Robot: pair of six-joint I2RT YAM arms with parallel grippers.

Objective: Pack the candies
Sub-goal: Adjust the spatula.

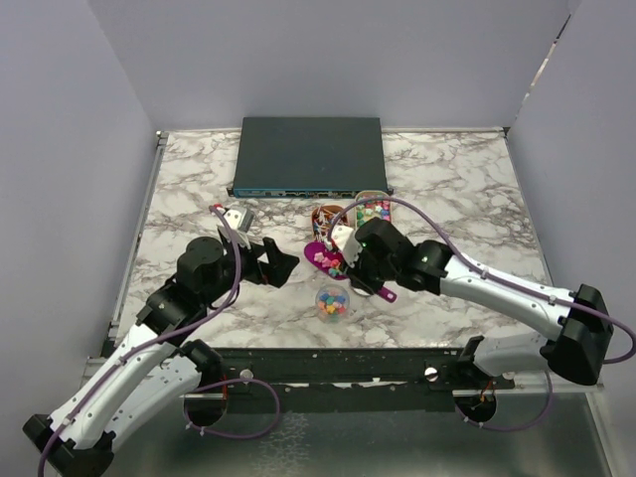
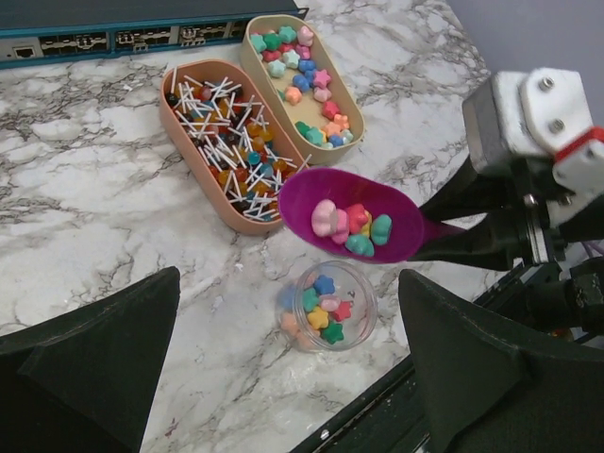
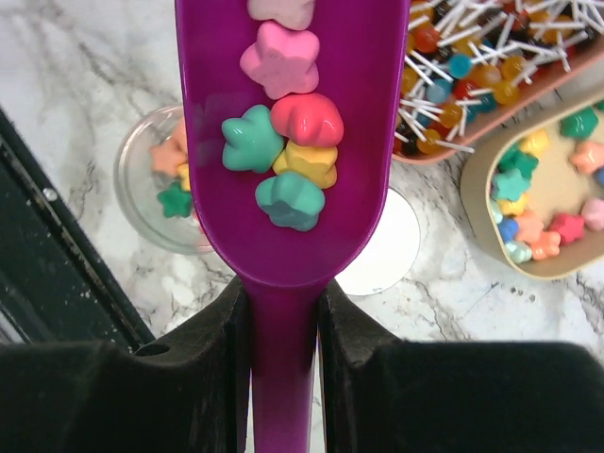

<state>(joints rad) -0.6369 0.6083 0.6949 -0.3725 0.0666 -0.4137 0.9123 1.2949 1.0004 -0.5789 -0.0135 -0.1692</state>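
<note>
My right gripper (image 1: pixel 360 266) (image 3: pixel 283 321) is shut on the handle of a purple scoop (image 1: pixel 326 260) (image 2: pixel 396 241) (image 3: pixel 283 236). The scoop holds several small star-shaped candies (image 3: pixel 307 118) (image 2: pixel 354 222) in pink, red, yellow and teal, and hovers just above and behind a small clear jar (image 1: pixel 332 302) (image 2: pixel 357 283) (image 3: pixel 142 203). The jar stands on the marble table and holds several mixed-colour candies. My left gripper (image 1: pixel 283 263) (image 2: pixel 288 293) is open and empty, left of the jar, with its fingers (image 2: pixel 104 359) wide on either side of it in the left wrist view.
A beige tray (image 1: pixel 373 209) (image 2: pixel 253 42) of star candies and an orange tray (image 1: pixel 326 217) (image 2: pixel 170 109) of lollipops lie behind the scoop. A white round lid (image 3: pixel 392 250) lies under the scoop. A dark flat box (image 1: pixel 308 154) stands at the back. The black table rail (image 1: pixel 348 363) runs in front.
</note>
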